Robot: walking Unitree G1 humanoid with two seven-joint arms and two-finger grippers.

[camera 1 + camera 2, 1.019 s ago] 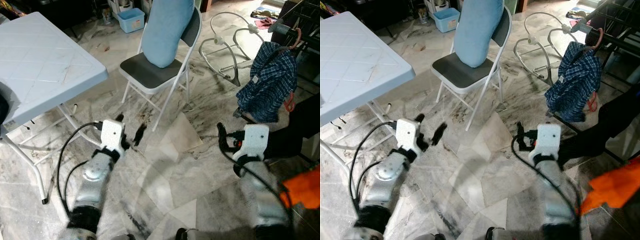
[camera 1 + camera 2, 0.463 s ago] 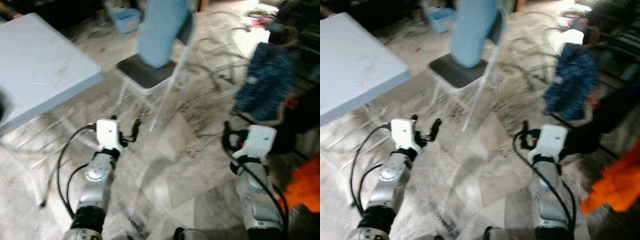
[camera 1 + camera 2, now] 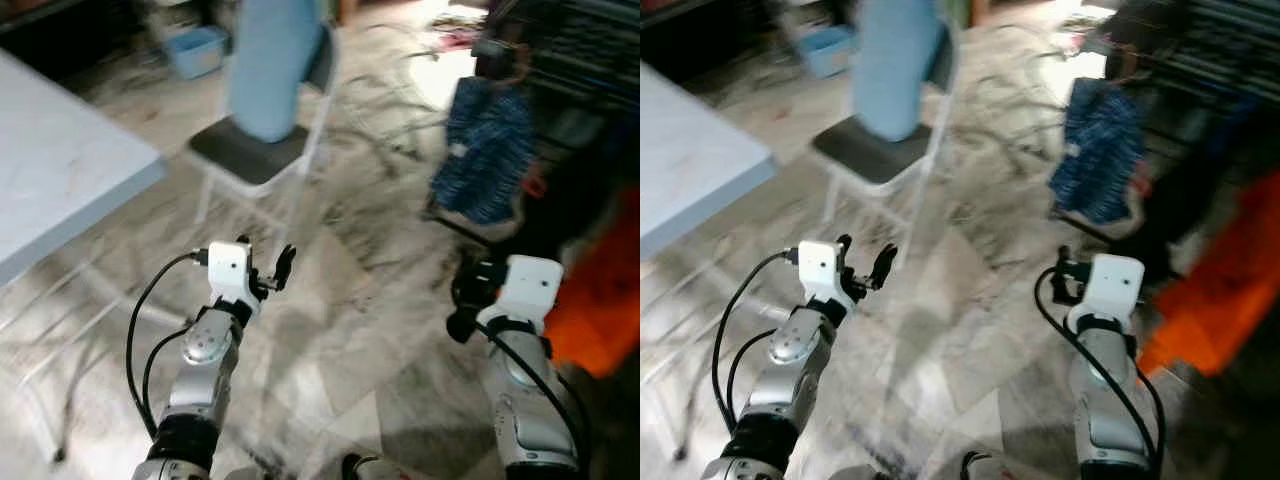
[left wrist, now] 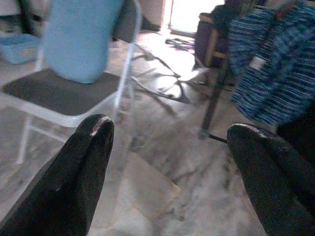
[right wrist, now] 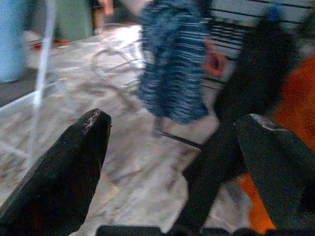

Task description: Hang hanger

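- Left gripper (image 3: 268,268) and right gripper (image 5: 172,142): both spread wide, holding nothing, above the marble floor (image 3: 350,300).
- Plaid shirt (image 3: 487,150): hangs at the dark rack (image 3: 1200,50); its hanger is too blurred to make out.
- Advice: steady the walk before reaching.
- Blue bin (image 3: 198,50): contents indiscernible.

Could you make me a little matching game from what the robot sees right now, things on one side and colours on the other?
Things:
1. chair seat
2. hanging shirt
3. cloth at the robot's right
4. cushion on the chair

Colours:
A. orange
B. light blue
C. dark grey
D. dark blue check

Pairs: 1-C, 2-D, 3-A, 4-B
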